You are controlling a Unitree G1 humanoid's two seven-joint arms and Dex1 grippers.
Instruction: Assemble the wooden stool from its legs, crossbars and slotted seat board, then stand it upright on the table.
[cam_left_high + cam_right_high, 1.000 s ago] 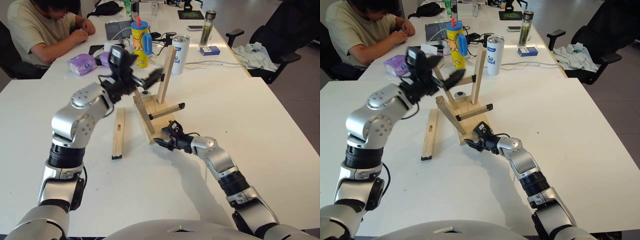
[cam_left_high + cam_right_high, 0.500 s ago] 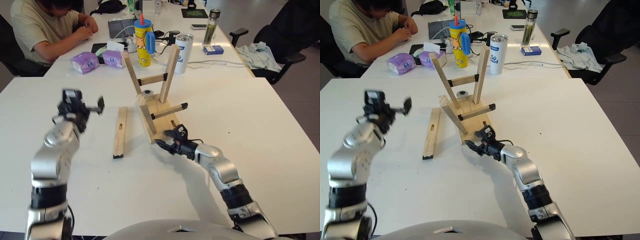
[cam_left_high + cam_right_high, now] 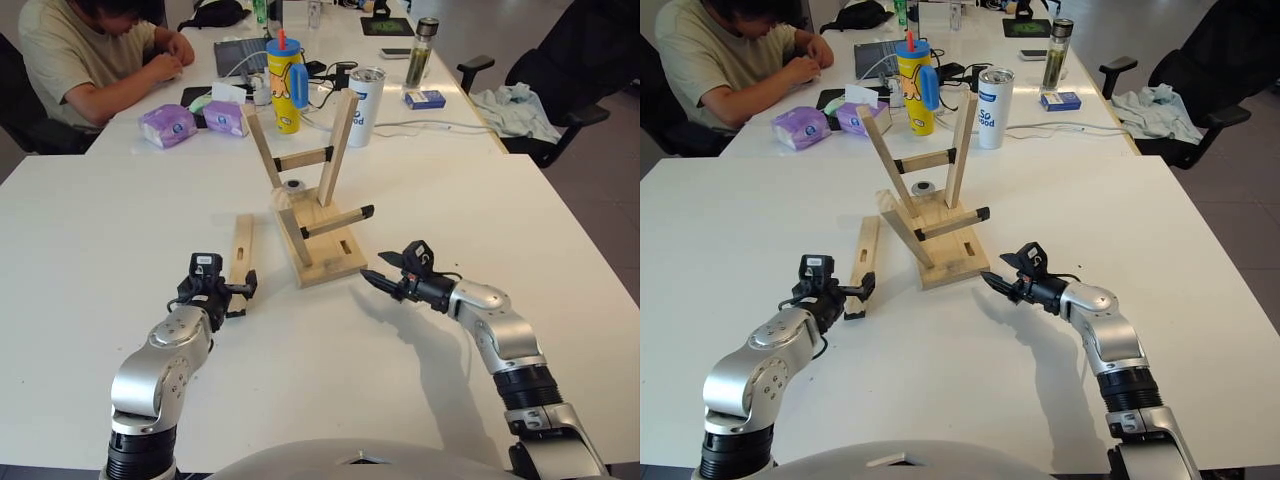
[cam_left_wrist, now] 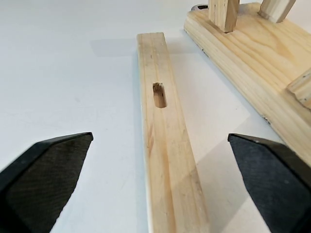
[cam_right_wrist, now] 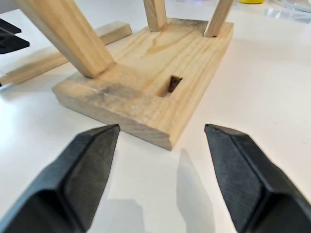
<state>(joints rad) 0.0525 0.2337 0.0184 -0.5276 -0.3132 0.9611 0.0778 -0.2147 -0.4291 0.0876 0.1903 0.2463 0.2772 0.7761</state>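
Both left claw (image 3: 218, 292) and right claw (image 3: 375, 266) open, empty; loose leg (image 3: 239, 255) flat, lengthwise away from robot

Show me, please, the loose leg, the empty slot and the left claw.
loose leg (image 4: 167, 160), left wrist view, top face.
empty slot (image 5: 172, 83), right wrist view, dark opening.
left claw (image 3: 218, 296), left eye view, between fingertips.

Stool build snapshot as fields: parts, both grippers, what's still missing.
seat board: flat on table, three legs standing up from it
empty slot: in seat board, near right gripper
loose leg: flat on table, left of seat board
left gripper: open, straddling loose leg, not touching
right gripper: open, just short of seat board
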